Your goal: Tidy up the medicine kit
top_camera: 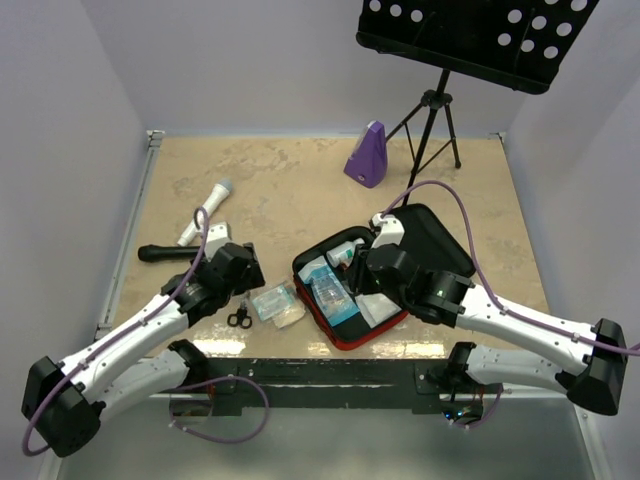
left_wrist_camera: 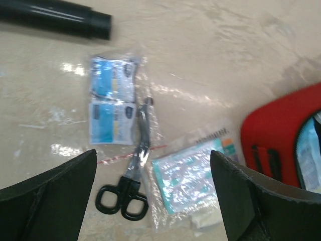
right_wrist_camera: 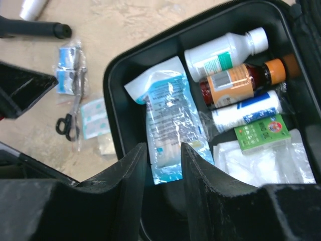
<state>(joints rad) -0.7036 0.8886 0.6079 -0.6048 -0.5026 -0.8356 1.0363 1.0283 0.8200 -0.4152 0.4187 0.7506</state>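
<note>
Closest to the lens, the right gripper [right_wrist_camera: 163, 146] hung low over the soft, red, black-lined medicine kit [top_camera: 445, 245], its jaws drawn narrow. We saw the end of a clear, blue-printed plastic packet [right_wrist_camera: 168, 115] in the slit between them. They merely hovered above it. The left gripper [left_wrist_camera: 153, 153] was spread wide and held nothing. It was poised above a pair of black-handled steel scissors [left_wrist_camera: 131, 181] and some small crinkly sachets [left_wrist_camera: 113, 108] lying loose on the tabletop.

The kit lay open flat close to the near edge of the tabletop, somewhat toward the right edge, with its lid folded back toward the far right corner. Its tray held the packet, a white plastic bottle [right_wrist_camera: 225, 50], a brown bottle with an orange cap [right_wrist_camera: 241, 80] and a small green carton [right_wrist_camera: 262, 133].

We judged the kit light but floppy: its padded walls would give under a squeeze, and its contents would slide if it were tipped. The red rim, or the free edge of the lid, seemed to us the best place to pinch.
</note>
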